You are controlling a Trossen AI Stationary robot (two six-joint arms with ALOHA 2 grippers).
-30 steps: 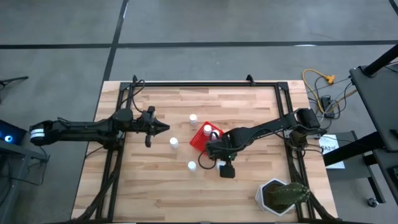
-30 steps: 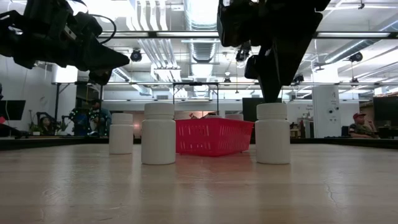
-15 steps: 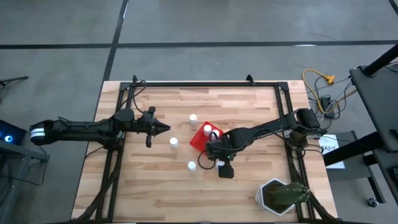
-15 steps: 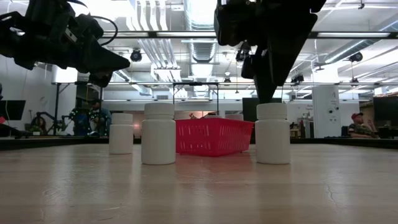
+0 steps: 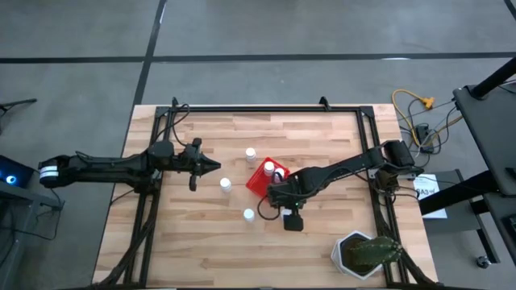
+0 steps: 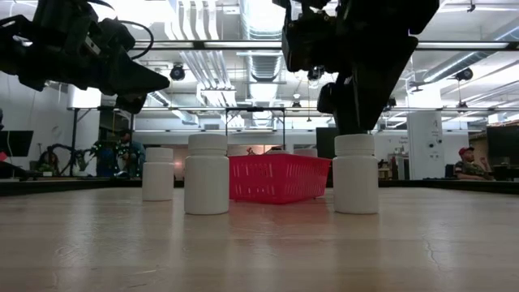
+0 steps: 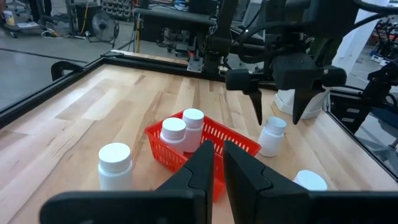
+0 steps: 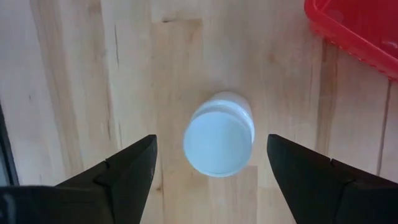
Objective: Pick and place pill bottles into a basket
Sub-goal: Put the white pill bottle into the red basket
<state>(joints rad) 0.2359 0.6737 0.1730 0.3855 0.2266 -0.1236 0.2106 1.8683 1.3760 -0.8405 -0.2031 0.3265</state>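
Lower wide-open right gripper (image 8: 211, 168) straight down, centred over upright pill bottle (image 8: 219, 142) beside basket (image 8: 356, 37), then close; left gripper (image 7: 217, 165) shut, idle.

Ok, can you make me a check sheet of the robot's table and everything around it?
Surface: wooden table, black frame round it.
Job's things: red basket holds two pill bottles; four bottles stand on the wood outside it in the high view, one near the right hand.
Clutter: potted plant at the table's corner.
Hands: right hand open, above an upright bottle, not touching; left hand shut, empty, waiting apart from the basket.
Cables: yellow and black cables on the floor.
Surroundings: workshop with seated people behind.
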